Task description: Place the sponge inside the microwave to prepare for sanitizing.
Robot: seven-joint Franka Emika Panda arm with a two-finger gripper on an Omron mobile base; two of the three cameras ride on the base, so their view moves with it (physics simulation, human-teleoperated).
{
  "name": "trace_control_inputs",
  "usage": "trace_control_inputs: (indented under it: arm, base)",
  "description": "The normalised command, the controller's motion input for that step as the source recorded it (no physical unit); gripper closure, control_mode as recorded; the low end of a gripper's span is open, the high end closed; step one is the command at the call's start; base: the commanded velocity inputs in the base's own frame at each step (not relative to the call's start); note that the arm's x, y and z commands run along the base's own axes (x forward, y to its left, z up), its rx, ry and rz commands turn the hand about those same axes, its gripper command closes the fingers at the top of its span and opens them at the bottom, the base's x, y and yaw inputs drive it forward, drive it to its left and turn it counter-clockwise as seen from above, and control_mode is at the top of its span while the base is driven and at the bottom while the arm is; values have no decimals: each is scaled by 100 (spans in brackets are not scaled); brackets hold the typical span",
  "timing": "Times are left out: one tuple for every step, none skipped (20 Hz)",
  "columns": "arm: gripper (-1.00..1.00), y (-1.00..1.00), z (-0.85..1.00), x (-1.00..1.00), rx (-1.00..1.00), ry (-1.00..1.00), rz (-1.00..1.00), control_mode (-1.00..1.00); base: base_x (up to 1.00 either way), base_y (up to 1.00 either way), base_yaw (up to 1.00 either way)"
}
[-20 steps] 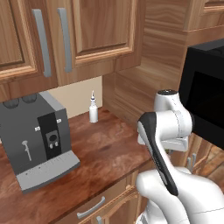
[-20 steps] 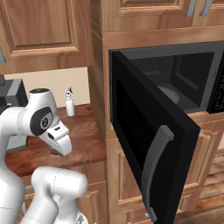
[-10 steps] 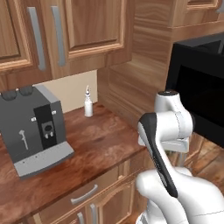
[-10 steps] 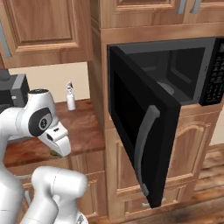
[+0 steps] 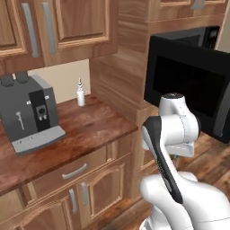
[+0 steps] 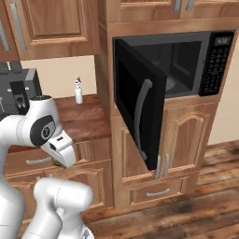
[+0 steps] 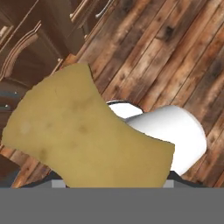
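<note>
The yellow-olive sponge (image 7: 83, 131) spreads across most of the hand view, pinched between my fingers, whose tips are covered by it. Below it lie the wooden floor and cabinet fronts. In the right base view my gripper (image 6: 58, 162) hangs low in front of the counter drawers, pointing down, shut on the sponge. The black microwave (image 6: 186, 60) sits built into the tall cabinet to the right. Its door (image 6: 140, 112) stands swung wide open toward me, with the grey bar handle facing out and the turntable visible inside. The same door (image 5: 193, 90) shows at the right of the left base view.
A grey coffee machine (image 5: 29, 112) stands on the wooden counter (image 5: 90, 126), and a white spray bottle (image 5: 80, 94) stands at the back by the wall. Wooden cabinets hang above. The open door juts out between my arm and the oven cavity.
The whole scene has slid left in the left base view and moved up and shrunk in the right one, so the base has backed away from the microwave. The arm's pose and its hold on the sponge look unchanged.
</note>
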Motion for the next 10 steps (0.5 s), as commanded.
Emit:
trace_control_inputs:
  arm:
    - [100,0,0,0,0,0,0,100]
    - [100,0,0,0,0,0,0,100]
    - [100,0,0,0,0,0,0,100]
    - [100,0,0,0,0,0,0,100]
    - [100,0,0,0,0,0,0,100]
    - [100,0,0,0,0,0,0,100]
    - [100,0,0,0,0,0,0,100]
    - [100,0,0,0,0,0,0,100]
    - [100,0,0,0,0,0,0,100]
    - [100,0,0,0,0,0,0,100]
  base:
    - [-76,6,0]
    - [-61,8,0]
    - [-66,6,0]
    - [-46,5,-14]
    - [-43,4,-30]
    - [-26,1,-40]
    - [-10,10,-41]
    - [-13,10,-42]
    - [-10,10,-45]
    - [-18,1,-47]
